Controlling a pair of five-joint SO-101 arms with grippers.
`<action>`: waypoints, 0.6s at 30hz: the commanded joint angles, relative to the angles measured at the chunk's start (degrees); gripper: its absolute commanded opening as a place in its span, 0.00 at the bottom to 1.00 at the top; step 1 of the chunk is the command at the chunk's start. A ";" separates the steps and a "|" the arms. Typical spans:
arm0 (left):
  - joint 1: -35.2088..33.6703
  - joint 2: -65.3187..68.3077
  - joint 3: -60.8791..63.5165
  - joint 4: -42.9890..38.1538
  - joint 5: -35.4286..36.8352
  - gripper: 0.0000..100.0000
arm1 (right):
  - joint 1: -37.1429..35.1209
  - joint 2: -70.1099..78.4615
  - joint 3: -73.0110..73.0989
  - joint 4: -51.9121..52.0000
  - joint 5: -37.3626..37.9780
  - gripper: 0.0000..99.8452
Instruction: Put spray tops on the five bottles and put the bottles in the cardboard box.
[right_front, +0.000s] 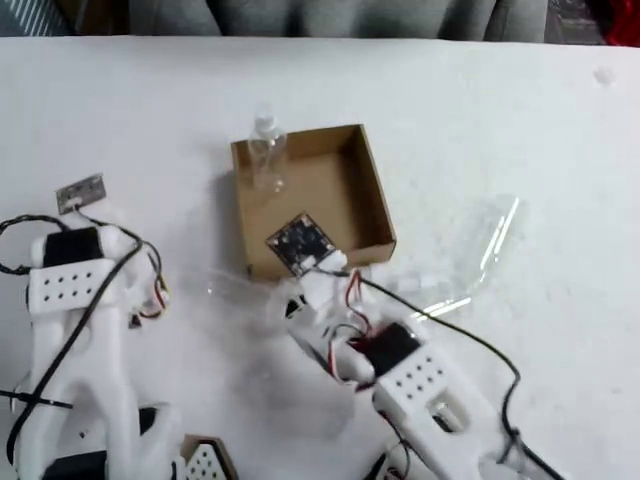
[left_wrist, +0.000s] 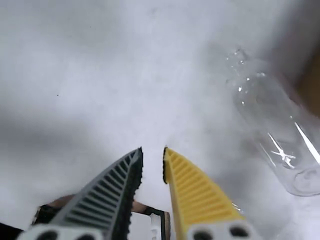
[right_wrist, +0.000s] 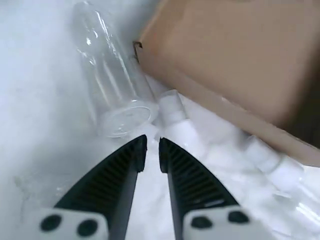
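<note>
High view: the box (right_front: 335, 190) sits mid-worktop (right_front: 500, 90), a topped bottle (right_front: 265, 150) standing in its upper-left corner. The right arm (right_front: 400, 365) covers the box's near wall.

Left wrist view: the left fingers (left_wrist: 115, 190) are barely apart and empty, with an open-necked bottle (left_wrist: 272, 135) lying at right.

Right wrist view: the right fingers (right_wrist: 115, 185) are barely apart and empty. Ahead lie a clear bottle (right_wrist: 112, 95) and a white spray top (right_wrist: 172, 107), the bottle partly visible beside the arm from above.

the left arm (right_front: 75, 290) stands folded at its side, the left pincer (left_wrist: 152, 155) pointing down, grey and yellow fingers a thin slit apart. the right arm (right_front: 420, 385) stretches forward, the right pincer (right_wrist: 151, 149) black-fingered, likewise barely parted, gripping nothing.
</note>
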 joint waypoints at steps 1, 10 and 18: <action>2.59 0.57 -3.34 0.00 2.64 0.06 | 0.66 6.11 -2.11 -6.11 -0.62 0.02; 2.33 0.66 -3.25 0.00 2.81 0.06 | -9.89 20.70 -2.29 -20.88 -0.97 0.02; 2.33 0.66 -3.25 -1.85 2.81 0.06 | -18.68 25.10 -2.02 -25.45 -0.44 0.02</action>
